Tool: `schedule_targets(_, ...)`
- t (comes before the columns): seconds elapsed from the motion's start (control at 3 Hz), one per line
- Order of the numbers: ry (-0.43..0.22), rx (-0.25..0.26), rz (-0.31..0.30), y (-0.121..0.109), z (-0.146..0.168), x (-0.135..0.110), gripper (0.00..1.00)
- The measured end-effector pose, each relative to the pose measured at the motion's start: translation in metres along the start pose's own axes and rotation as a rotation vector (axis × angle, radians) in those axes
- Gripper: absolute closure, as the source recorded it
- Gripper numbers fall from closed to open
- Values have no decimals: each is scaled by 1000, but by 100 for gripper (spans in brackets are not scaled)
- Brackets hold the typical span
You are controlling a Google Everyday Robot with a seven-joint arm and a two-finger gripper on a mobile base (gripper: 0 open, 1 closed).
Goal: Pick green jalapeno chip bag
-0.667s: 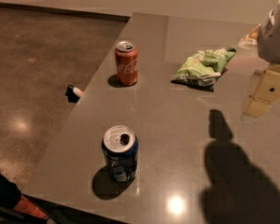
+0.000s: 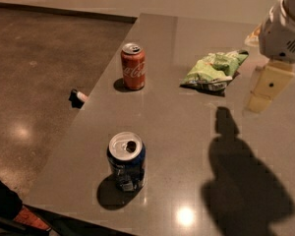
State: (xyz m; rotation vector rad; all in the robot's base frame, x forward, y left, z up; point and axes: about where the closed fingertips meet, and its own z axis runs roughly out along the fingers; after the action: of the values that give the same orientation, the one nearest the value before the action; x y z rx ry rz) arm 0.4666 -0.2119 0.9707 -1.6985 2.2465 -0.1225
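the gripper hangs over the right side of the table, empty and fully open. just to its left, not touching it, the green jalapeno chip bag lies crumpled on the table. a red soda can stands further left, a blue can near the front edge.

Two cans on my grey tabletop, with my claw hanging over its far right side.

The red cola can stands upright near the far left edge. The blue can, its drinking hole open, stands upright nearer me, well apart from the red one. A small dark object with a pale end lies on the speckled floor, just beside the tabletop's left edge. A dark shadow spreads across the near right part.
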Motion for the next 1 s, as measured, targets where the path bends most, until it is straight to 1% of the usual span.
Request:
schedule_targets(0.33,4,18,90,-38,24,-3,0)
schedule_targets(0.67,3,59,223,-79,51,-2,0)
schedule_targets(1.0,5,85,311,-107,81,-3,0)
